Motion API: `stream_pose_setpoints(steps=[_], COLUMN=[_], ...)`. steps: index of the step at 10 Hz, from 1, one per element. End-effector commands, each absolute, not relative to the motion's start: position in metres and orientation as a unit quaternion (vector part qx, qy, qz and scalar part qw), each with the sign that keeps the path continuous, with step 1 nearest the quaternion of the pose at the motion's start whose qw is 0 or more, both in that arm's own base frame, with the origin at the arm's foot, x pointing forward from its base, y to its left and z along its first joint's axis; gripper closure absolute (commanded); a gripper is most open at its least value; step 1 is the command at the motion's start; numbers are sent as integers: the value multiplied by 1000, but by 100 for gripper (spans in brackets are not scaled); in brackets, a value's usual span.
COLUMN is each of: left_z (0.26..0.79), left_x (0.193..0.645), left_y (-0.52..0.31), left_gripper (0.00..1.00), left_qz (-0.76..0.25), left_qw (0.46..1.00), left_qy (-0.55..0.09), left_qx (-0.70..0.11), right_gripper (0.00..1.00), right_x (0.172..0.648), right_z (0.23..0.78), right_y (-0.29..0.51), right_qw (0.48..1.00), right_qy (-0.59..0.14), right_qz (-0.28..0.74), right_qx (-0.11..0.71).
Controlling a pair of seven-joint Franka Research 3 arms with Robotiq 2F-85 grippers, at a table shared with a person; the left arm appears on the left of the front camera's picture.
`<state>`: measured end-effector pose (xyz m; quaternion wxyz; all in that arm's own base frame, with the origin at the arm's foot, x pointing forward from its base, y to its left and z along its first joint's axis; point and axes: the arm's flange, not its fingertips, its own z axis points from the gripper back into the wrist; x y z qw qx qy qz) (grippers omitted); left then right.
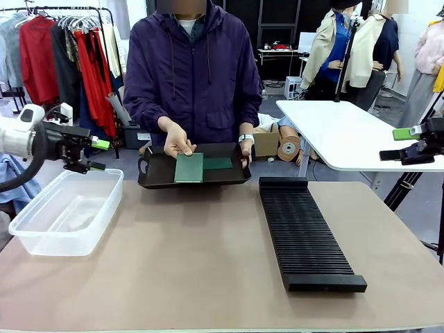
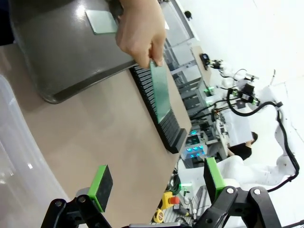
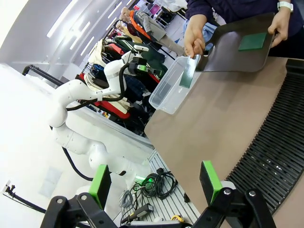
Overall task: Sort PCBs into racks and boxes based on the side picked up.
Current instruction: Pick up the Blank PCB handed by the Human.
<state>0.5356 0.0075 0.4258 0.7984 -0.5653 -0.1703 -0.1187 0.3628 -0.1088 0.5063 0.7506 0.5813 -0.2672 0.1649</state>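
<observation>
The table top looks matt and smooth, a beige sheet with no shine; the tub at the left of the front view is clear plastic, glossy, with light spots on its walls; the rack at the right is black, dull and finely ribbed; the tray is black, smooth, half-glossy; the PCBs look flat and matt green; the person's jacket is purple cloth.
</observation>
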Motion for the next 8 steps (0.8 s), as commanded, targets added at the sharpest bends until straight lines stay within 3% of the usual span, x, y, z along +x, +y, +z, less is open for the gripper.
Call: stream_pose_setpoints(steps=[1, 8], left_z=[420, 380], left_x=[547, 572], left_y=[0, -69], left_gripper=[0, 0], left_qz=[-135, -144], left_qw=[762, 727], left_qy=[-153, -90], left_qx=[-614, -665], right_gripper=[0, 0], right_x=[364, 364], right_z=[509, 509], right_y=[-108, -108], right_qw=[748, 748], right_qy=[-271, -271], right_qz=[160, 160], right_qx=[584, 584])
